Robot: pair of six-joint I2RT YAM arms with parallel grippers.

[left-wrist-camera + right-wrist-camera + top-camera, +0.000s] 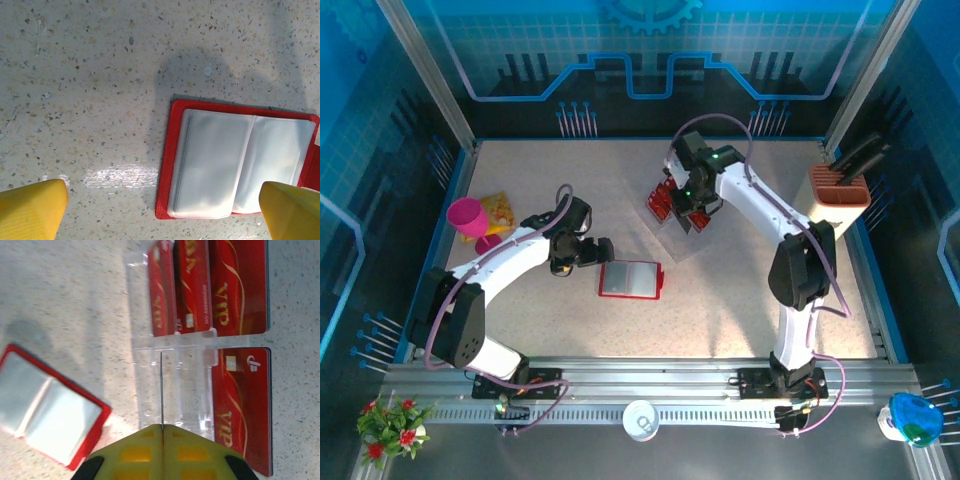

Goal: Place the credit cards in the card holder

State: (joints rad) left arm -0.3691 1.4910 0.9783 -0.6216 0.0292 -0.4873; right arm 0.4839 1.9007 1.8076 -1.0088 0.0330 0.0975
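Right fingers (132, 454) pinch a credit card (161, 390) edge-on over the clear tray (187, 385); left fingers (30, 209) gape beside the card holder (215, 160).

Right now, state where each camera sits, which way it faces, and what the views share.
Top external: above and behind the bases, looking down on the table; both arms, left gripper, right gripper.
Left wrist: looks down at the open card holder; left gripper open.
Right wrist: looks down on the clear tray of credit cards; right gripper shut on an edge-on credit card.
Shared: card holder in all three.
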